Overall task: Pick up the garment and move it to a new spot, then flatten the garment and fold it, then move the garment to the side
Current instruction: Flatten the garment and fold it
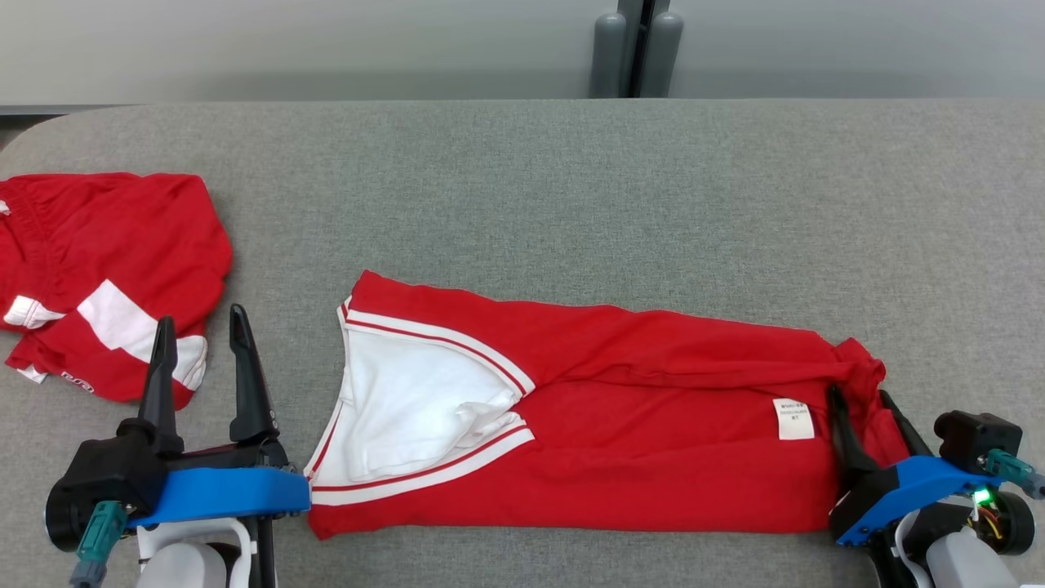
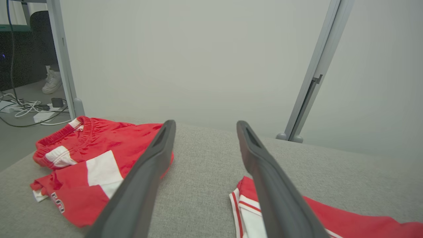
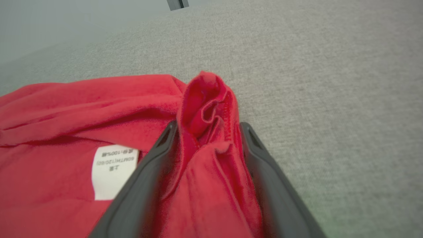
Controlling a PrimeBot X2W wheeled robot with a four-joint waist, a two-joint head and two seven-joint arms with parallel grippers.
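I see a grey fabric-covered counter [image 1: 571, 180] with a rounded far-left corner, set against a plain pale wall [image 1: 286, 41]. A grey upright post [image 1: 637, 49] stands behind it. In the left wrist view, white cables [image 2: 23, 107] trail over grey floor [image 2: 19, 138], near a person's white shoe [image 2: 53, 82].

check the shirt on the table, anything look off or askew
Yes. The red shirt lies folded lengthwise, but its end by the right gripper is bunched into a raised lump between the fingers, not flat. A care label shows on the outside.
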